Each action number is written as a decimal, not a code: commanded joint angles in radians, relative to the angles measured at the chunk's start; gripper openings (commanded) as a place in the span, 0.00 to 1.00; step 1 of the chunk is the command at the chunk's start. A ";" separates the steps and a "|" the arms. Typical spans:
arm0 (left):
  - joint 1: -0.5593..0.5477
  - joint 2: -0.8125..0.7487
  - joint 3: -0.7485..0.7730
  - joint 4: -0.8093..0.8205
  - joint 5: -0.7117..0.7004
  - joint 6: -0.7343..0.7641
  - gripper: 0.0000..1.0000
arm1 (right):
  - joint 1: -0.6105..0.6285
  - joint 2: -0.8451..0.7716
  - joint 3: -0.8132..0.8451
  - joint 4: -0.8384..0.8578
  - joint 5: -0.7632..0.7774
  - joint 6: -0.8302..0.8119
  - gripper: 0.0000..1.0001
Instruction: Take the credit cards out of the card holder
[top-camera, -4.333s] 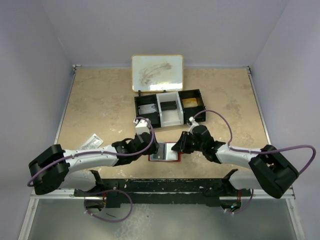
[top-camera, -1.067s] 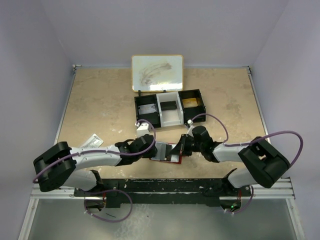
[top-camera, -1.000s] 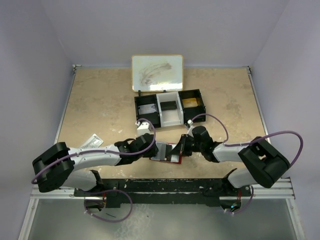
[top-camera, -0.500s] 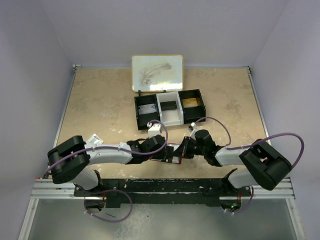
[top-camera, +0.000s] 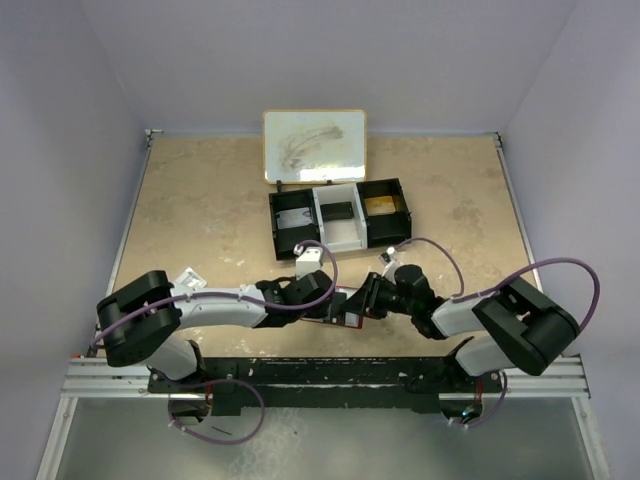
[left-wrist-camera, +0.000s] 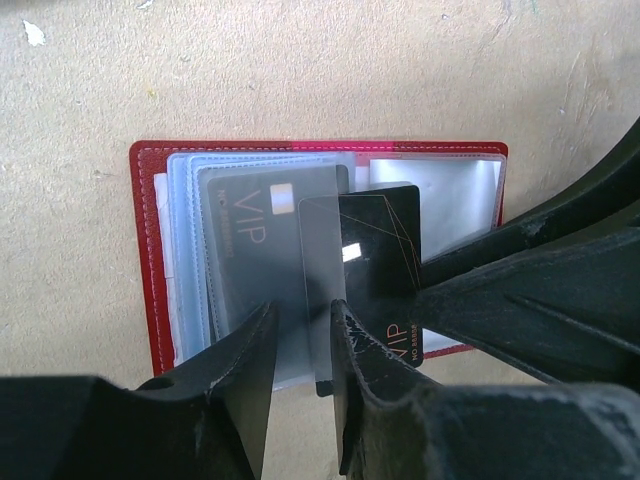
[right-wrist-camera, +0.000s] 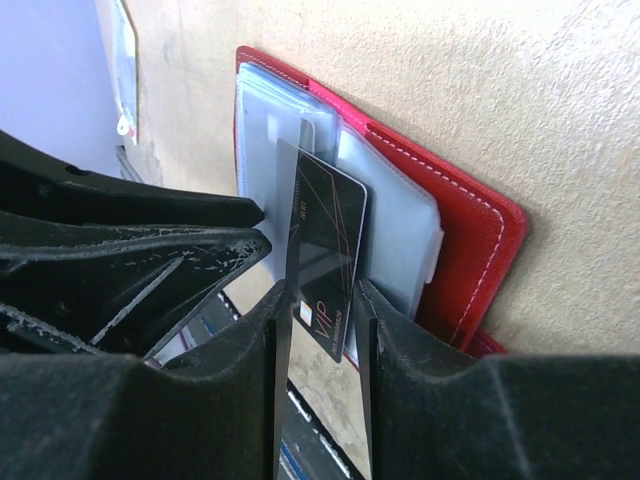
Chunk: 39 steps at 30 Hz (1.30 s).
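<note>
The card holder (left-wrist-camera: 145, 250) is a red wallet lying open and flat on the table, with clear sleeves inside. A grey VIP card (left-wrist-camera: 250, 240) sits in a sleeve. A black VIP card (left-wrist-camera: 385, 270) pokes out past the holder's near edge. My left gripper (left-wrist-camera: 303, 315) is open, and a thin grey strip, sleeve or card, stands between its fingers against the right one. My right gripper (right-wrist-camera: 320, 295) is open around the black card (right-wrist-camera: 325, 240), with a gap beside it. From above, both grippers (top-camera: 325, 300) (top-camera: 358, 303) meet over the holder (top-camera: 340, 312).
A long black three-compartment tray (top-camera: 273, 218) stands just behind the arms, with a white board (top-camera: 314, 145) beyond it. A small clear packet (top-camera: 186, 280) lies at the left. A metal rail (top-camera: 330, 372) runs along the near edge.
My left arm has shifted slightly right over the holder. My right gripper, shut a second ago, has opened around the black card and shifted slightly back.
</note>
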 joint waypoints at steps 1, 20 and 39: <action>-0.001 -0.013 -0.017 -0.004 -0.018 0.001 0.25 | -0.003 0.043 -0.059 0.199 0.057 0.012 0.36; -0.001 -0.027 -0.026 0.003 -0.021 -0.002 0.24 | 0.001 0.015 -0.088 0.184 0.025 0.001 0.59; -0.003 -0.031 -0.026 0.010 -0.008 -0.001 0.23 | 0.001 -0.046 -0.036 0.004 -0.016 -0.085 0.42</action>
